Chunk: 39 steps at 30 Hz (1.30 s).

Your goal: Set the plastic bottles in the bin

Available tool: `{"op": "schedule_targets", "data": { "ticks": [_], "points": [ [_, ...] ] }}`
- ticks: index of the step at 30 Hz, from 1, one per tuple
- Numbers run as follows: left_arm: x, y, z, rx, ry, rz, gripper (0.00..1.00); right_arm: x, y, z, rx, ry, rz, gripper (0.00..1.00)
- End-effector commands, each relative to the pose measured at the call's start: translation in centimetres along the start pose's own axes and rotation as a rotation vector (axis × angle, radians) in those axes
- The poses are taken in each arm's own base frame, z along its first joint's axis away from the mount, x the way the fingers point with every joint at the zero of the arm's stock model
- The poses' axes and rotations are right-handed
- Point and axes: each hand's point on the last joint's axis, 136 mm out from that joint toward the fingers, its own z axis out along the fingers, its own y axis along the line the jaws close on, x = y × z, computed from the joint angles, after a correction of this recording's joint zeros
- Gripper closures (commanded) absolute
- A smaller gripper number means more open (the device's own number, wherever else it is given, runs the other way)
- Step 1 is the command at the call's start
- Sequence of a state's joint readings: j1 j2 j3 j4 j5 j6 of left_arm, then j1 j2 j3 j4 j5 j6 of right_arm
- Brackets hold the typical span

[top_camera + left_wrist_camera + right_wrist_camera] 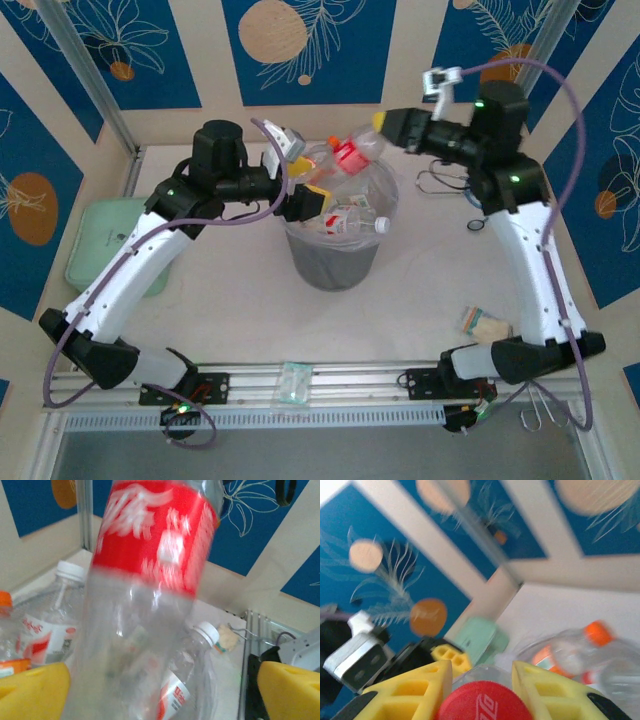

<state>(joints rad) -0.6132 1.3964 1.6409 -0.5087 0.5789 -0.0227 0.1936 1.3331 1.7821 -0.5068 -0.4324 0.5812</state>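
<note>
The round grey bin stands mid-table, with several clear bottles inside. My right gripper hovers over its far rim, shut on a red-labelled bottle that tilts down toward the bin. In the right wrist view the bottle's red cap sits between the yellow fingers of the right gripper. My left gripper is at the bin's left rim. Its fingers stand wide apart, open, with the blurred red-labelled bottle looming in front. White-capped bottles lie below.
A mint-green lidded box sits at the left edge. Flat wrapped packets lie at the right front and on the front rail. A stethoscope lies behind the bin on the right. An orange-capped bottle rests in the bin.
</note>
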Motion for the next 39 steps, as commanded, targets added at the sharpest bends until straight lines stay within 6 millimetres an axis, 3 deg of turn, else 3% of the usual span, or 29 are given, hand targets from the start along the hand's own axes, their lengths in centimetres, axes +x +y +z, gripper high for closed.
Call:
{"op": "schedule_targets", "data": {
  "ticks": [1, 4, 8, 13, 18, 22, 31, 39],
  "points": [
    [-1.8, -0.3, 0.5, -0.015, -0.043, 0.064, 0.00, -4.3, -0.4, -5.4, 0.095, -0.236, 0.026, 0.92],
    [-1.2, -0.8, 2.2, -0.013, 0.002, 0.114, 0.00, -6.0, -2.4, -9.7, 0.192, -0.374, 0.058, 0.94],
    [0.5, -1.7, 5.3, -0.042, 0.119, 0.225, 0.00, -6.0, -5.5, -13.8, 0.338, -0.461, 0.107, 0.94],
    [1.8, -2.8, 8.9, -0.022, 0.203, 0.283, 0.00, -4.7, -8.1, -15.8, 0.404, -0.475, 0.164, 0.95],
    [4.5, -4.4, 11.9, -0.019, 0.314, 0.422, 0.00, -3.9, -9.6, -16.8, 0.430, -0.472, 0.200, 0.95],
    [6.0, -3.6, 13.4, -0.056, 0.385, 0.432, 0.05, -3.5, -9.2, -16.6, 0.396, -0.445, 0.207, 0.95],
    [5.4, -2.2, 14.0, -0.141, 0.376, 0.430, 0.48, -2.9, -3.4, -15.4, 0.183, -0.329, 0.131, 0.95],
    [1.7, -1.7, 12.2, -0.227, 0.246, 0.405, 0.53, -1.7, -1.6, -16.2, 0.241, -0.312, 0.065, 0.95]
  ]
}}
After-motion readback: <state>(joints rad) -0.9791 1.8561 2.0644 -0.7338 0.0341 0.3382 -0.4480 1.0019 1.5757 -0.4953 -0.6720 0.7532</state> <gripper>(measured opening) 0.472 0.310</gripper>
